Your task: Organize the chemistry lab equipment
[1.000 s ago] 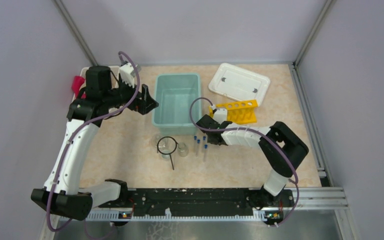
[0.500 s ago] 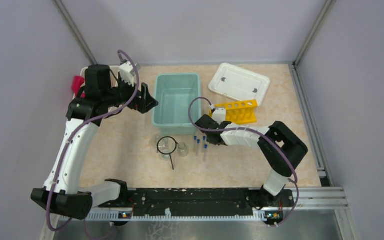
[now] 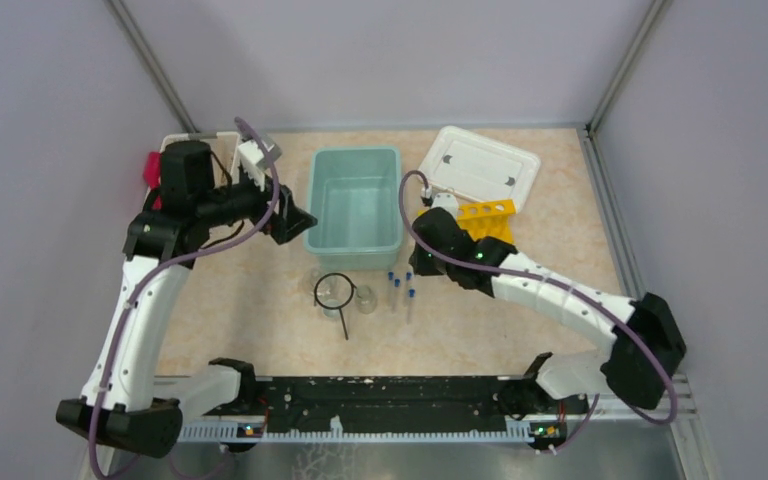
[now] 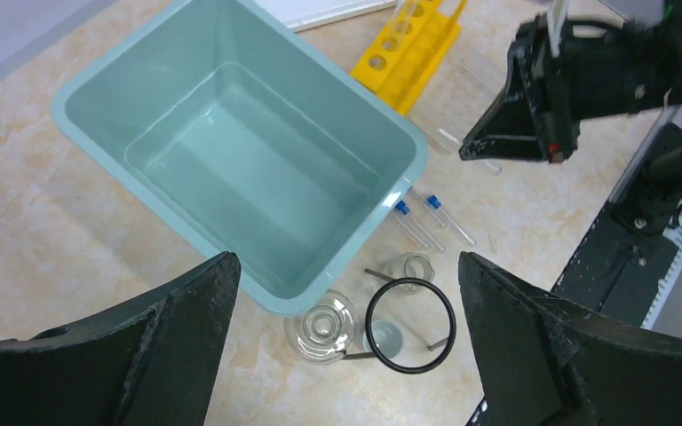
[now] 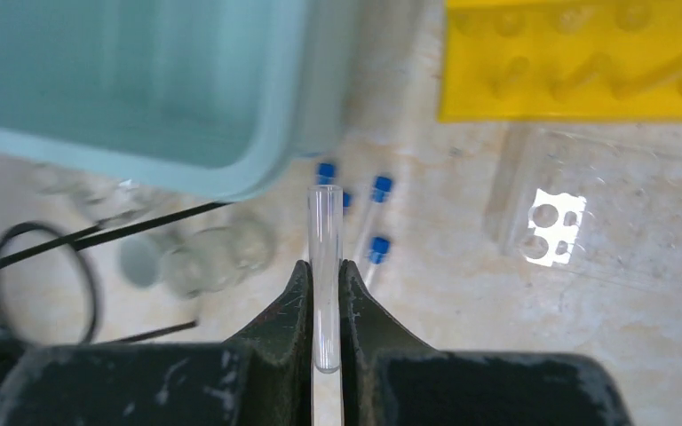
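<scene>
My right gripper point(image 5: 324, 271) is shut on a thin clear test tube point(image 5: 325, 222) and holds it above the table, between the teal bin and the yellow tube rack point(image 5: 577, 62). In the top view it point(image 3: 422, 262) hovers beside the rack point(image 3: 482, 220). More blue-capped test tubes point(image 3: 400, 290) lie below it. Three clear glass vessels and the black wire ring point(image 3: 334, 289) sit in front of the bin. My left gripper point(image 4: 346, 266) is open and empty, high by the bin's left edge.
An empty teal bin point(image 3: 315, 215) stands mid-table. A white lid point(image 3: 478, 166) lies behind the rack, and a clear plastic piece point(image 5: 586, 213) lies beside it. A white basket point(image 3: 175, 145) with a red cloth point(image 3: 153, 170) is at the back left, behind my left arm.
My right gripper has lifted one test tube off the table and moved it slightly toward the bin; its elbow has swung out right. My left arm has shifted a little left.
</scene>
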